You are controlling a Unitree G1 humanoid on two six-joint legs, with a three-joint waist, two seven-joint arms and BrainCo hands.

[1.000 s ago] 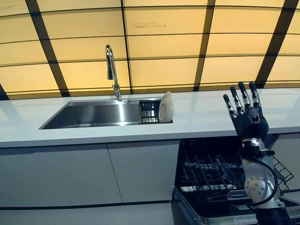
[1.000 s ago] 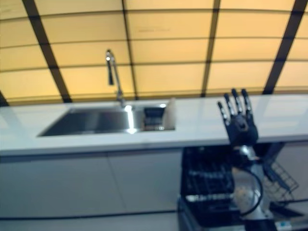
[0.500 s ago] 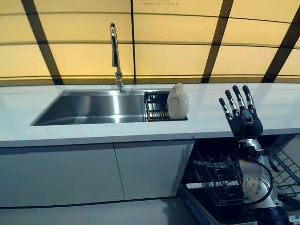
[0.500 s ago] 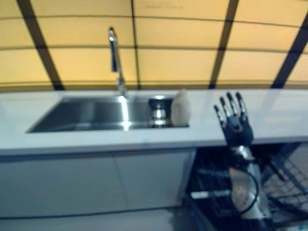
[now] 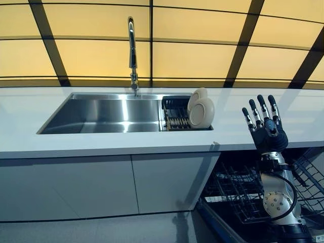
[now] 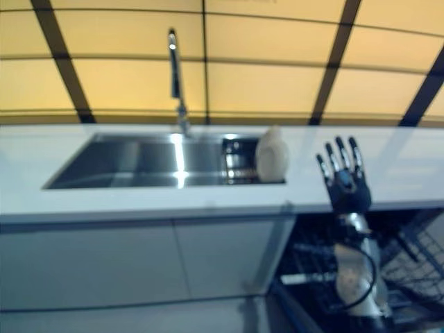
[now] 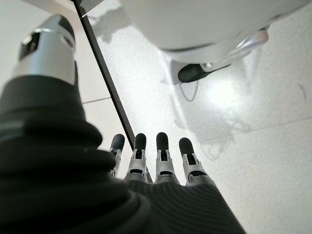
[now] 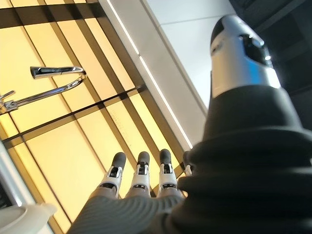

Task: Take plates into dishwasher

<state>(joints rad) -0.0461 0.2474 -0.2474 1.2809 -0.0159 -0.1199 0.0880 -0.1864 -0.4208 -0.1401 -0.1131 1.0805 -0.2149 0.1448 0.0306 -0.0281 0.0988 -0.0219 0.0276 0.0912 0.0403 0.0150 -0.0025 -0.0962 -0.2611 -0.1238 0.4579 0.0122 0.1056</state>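
Observation:
Two cream plates [image 5: 201, 110] stand on edge in a dark dish rack [image 5: 174, 114] at the right end of the steel sink [image 5: 101, 114]. My right hand [image 5: 267, 132] is raised to the right of the plates, in front of the counter edge, fingers straight and spread, empty. In the right wrist view its fingers [image 8: 140, 179] point up at the yellow wall, and a plate rim [image 8: 19, 217] shows at the corner. My left hand [image 7: 156, 168] shows only in the left wrist view, fingers straight, hanging over the floor. The dishwasher [image 5: 238, 195] stands open under the counter below my right hand.
A tall chrome faucet [image 5: 132, 53] stands behind the sink. The white counter [image 5: 30, 126] runs across the view, with grey cabinet doors [image 5: 101, 187] beneath. Wire racks [image 5: 309, 179] are pulled out of the dishwasher at the right.
The camera has moved, so the sink and plates now sit higher and further right in the view. My right hand stays raised and open.

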